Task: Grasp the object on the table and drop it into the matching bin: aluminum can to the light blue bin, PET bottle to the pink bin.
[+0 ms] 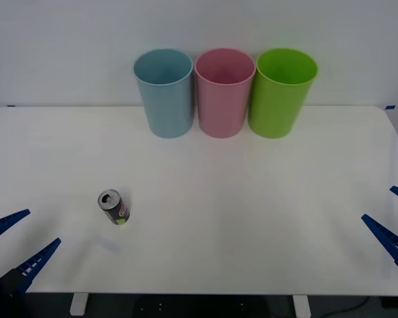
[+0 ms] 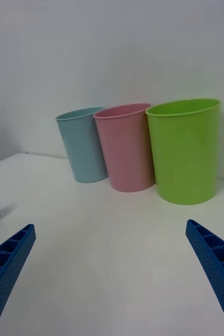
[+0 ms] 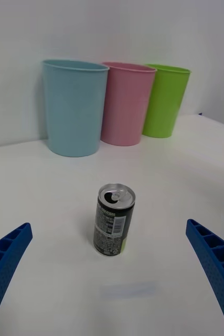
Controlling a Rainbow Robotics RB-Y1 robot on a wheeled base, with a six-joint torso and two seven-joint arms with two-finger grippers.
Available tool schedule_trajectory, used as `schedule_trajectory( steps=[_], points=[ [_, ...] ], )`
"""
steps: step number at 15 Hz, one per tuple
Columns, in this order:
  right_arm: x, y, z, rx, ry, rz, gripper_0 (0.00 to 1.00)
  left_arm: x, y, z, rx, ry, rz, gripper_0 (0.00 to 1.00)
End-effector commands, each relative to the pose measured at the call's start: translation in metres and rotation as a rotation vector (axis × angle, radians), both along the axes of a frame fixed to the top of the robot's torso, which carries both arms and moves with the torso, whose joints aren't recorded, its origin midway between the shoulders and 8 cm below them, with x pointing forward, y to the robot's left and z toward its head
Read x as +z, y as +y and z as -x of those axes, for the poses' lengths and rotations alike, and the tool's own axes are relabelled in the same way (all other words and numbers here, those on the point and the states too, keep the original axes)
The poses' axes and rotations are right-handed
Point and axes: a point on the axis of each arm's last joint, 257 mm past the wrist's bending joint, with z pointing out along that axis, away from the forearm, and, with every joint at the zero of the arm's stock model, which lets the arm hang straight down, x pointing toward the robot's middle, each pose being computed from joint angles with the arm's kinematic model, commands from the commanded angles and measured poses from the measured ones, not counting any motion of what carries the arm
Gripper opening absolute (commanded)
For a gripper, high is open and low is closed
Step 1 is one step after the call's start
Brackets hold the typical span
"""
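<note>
1. One aluminum can (image 1: 113, 207) stands upright on the table (image 1: 205, 252), front-left, well apart from the light blue bin (image 1: 164, 93).
2. Left gripper (image 1: 18, 246), fingers spread, sits nearest the can, likely lined up to grasp it.
3. Right gripper (image 1: 393, 224) waits spread at the right edge.
4. Left wrist view reveals the can's opened top and barcode.

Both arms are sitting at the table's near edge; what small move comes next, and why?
Probably ease the open left gripper down toward the height of the small dark aluminum can. It stands upright on the white table, ahead between that gripper's blue fingers; the open right gripper is far off.
</note>
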Motion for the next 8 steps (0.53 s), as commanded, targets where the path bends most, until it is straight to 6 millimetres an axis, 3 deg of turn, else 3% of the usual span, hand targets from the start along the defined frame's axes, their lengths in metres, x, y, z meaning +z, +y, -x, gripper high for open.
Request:
schedule_trajectory(
  steps=[1, 8],
  points=[
    [0.000, 0.000, 0.000, 0.000, 0.000, 0.000, 1.00, -0.013, 0.001, -0.001, 0.004, 0.015, -0.057, 1.00],
    [0.000, 0.000, 0.000, 0.000, 0.000, 0.000, 1.00, -0.057, 0.007, -0.020, 0.022, -0.008, -0.148, 1.00]
  ],
)
